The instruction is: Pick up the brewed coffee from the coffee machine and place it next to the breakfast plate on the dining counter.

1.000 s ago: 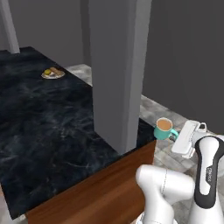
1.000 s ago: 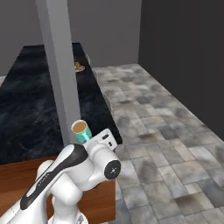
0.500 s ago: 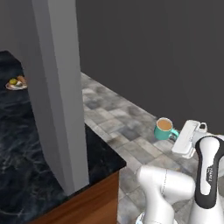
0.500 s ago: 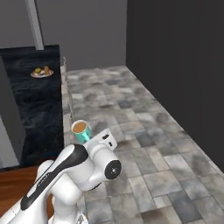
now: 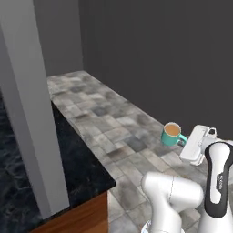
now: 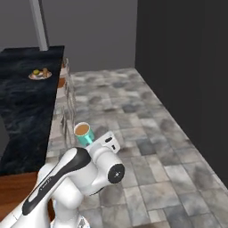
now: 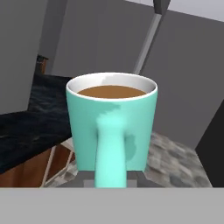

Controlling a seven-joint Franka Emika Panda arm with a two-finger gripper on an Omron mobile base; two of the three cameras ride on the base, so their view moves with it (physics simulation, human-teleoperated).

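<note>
We saw the whole scene swing between the earlier pictures and this one, which told us the base had turned, not that anything on the counter had moved. The brewed coffee (image 5: pixel 172 134) stayed where it had been against the arm throughout: upright, level, its light brown liquid unspilled, carried off the floor in front of the gripper (image 5: pixel 187 142). In the hand view the mug's handle (image 7: pixel 111 151) faced the camera and ran down between the finger tips, so we judged the gripper closed on the handle, holding the mug. The grey pillar (image 5: pixel 27 104) that had stood between us and the far counter a second before now sat at the left of the left base view, and the dining counter (image 6: pixel 24 111) stretched away on the left of the right base view, with the breakfast plate (image 6: pixel 40 74) on it, well apart from the mug. We took this to mean that the pick-up was done and the carry under way, with the approach to the plate yet to come.
</note>
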